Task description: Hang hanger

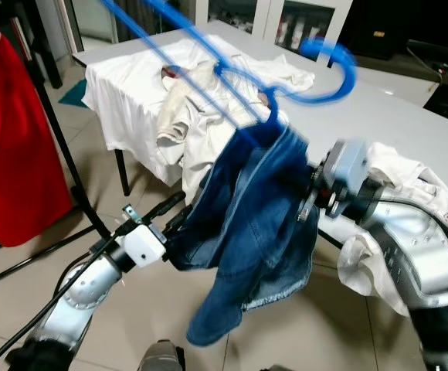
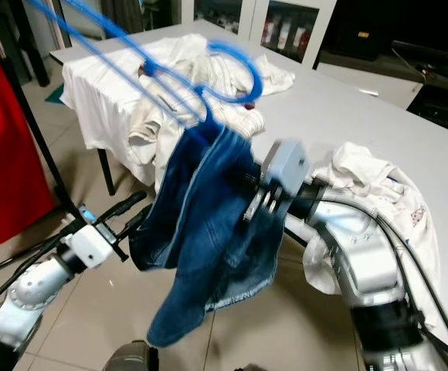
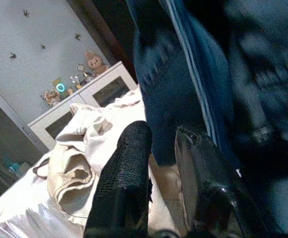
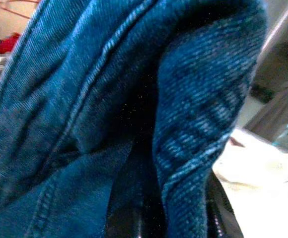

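- While the blue hanger [image 1: 232,69] is only partly inside a pair of denim shorts [image 1: 247,232], it is not on any rail: it is carried in the air in front of the white bench [image 1: 409,116], its hook [image 1: 336,73] blurred and pointing away from the robot
- Loading the garment therefore looks unfinished; what is left, as I judge it, is to get the hanger's free arm into it, then bring the hook over a bar and let it settle there
- Right claw [image 2: 247,197] is buried in the denim just under the hanger, and the right wrist view shows blue cloth bunched between its black fingers, so it seems clamped on the shorts, and through them carries the hanger
- Left claw [image 1: 166,212] reaches to the left edge of the shorts, about halfway down; in its wrist view its two fingers [image 3: 124,188] stand a little apart with nothing gripped between them, the denim hanging just beyond
- White clothes [image 1: 201,100] lie heaped on the bench behind the hanger, and one more white garment [image 1: 409,193] lies on the bench's edge behind the right arm
- A red garment [image 1: 11,147] hangs well to the left of the bench beside a dark slanted stand pole [image 1: 62,147]; that stand is probably the target, though its top bar is out of the frames
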`<state>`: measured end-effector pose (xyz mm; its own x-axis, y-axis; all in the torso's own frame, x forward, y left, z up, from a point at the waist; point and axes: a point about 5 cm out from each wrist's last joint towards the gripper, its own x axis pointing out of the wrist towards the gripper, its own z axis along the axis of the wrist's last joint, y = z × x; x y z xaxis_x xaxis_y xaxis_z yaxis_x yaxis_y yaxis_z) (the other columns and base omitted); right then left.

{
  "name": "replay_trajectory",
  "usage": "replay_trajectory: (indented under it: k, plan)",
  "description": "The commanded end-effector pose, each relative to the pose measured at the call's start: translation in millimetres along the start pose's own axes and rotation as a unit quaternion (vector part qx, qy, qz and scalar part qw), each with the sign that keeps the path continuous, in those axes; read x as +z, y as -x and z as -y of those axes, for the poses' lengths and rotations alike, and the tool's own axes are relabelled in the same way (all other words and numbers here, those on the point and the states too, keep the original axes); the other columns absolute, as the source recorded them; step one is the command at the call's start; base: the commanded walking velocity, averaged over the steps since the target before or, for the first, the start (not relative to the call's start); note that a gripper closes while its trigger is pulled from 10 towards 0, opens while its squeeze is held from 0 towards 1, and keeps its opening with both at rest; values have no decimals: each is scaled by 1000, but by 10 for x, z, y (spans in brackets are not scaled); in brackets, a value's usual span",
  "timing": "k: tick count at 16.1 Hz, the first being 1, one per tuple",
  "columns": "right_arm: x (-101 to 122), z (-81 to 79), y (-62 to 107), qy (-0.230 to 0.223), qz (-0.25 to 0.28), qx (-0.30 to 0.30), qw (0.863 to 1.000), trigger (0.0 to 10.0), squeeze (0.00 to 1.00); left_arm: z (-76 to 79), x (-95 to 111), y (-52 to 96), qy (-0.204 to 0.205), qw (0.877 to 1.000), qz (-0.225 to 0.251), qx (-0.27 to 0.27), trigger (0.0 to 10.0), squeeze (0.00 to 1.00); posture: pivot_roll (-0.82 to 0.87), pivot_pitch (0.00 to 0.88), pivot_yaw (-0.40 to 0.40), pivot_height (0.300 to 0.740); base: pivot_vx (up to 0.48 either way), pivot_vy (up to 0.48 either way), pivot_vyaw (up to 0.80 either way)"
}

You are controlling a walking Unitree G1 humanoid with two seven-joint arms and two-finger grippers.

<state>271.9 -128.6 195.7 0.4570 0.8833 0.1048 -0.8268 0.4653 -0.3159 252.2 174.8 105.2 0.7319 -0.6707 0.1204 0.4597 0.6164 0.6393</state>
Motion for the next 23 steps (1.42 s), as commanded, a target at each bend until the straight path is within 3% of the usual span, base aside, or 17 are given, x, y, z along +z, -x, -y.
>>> replay_trajectory:
  k: [1,5,10,13,15,18,23]
  plan:
    - [119,-54,-33,-1,27,23,999,0,0,1,42,-5,0,1000,5,-6,10000,0,128,4,-89,710,0,0,0]
    - [172,-122,-60,-40,46,45,997,0,0,115,64,22,14,1000,-3,-11,10000,0,133,3,-92,710,0,0,0]
    - [-163,-264,-51,-118,20,17,993,0,0,287,69,66,37,999,-16,-25,10000,0,142,4,-95,710,0,0,0]
    - [-412,-323,-85,-125,-10,-9,992,0,0,373,62,96,55,998,-24,-29,10000,0,144,7,-92,710,0,0,0]
    - [-458,-311,-110,-122,-13,-22,992,0,0,392,59,99,59,998,-25,-29,10000,0,144,7,-92,710,0,0,0]
    - [-547,-140,-208,-100,-8,-108,989,0,0,439,64,113,85,996,-29,-22,10000,0,156,15,-92,710,0,0,0]
    - [-564,-139,-195,-102,3,-98,990,0,0,515,-15,196,102,993,-52,-10,10000,0,160,21,-99,710,0,0,0]
